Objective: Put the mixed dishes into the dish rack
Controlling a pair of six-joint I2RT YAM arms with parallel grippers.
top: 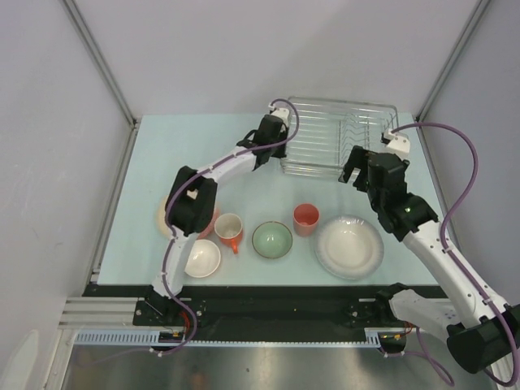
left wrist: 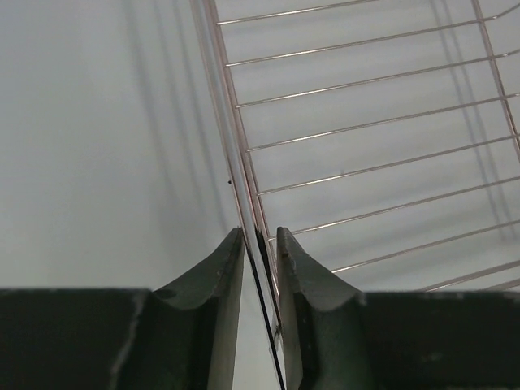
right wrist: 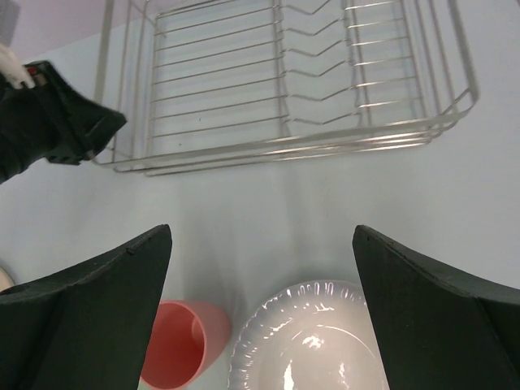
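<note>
Since the left gripper [left wrist: 260, 244] is closing around the nine-o'clock side wire of the dish rack [right wrist: 276, 146], I'd hold that clamp firm and level so the rack can't skate. The right gripper [right wrist: 262, 236] hangs wide open near the rack's six-o'clock rim, with the large whitish plate [top: 349, 246] and orange cup [top: 305, 218] just past it. Nothing's loaded yet. I'd grab the plate by its rim.

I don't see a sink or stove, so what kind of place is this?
Probably a robot test lab, not a kitchen: two robot arms bolted to a table's edge, bare grey walls boxing it in, and dishes lined up near a wire rack.
</note>
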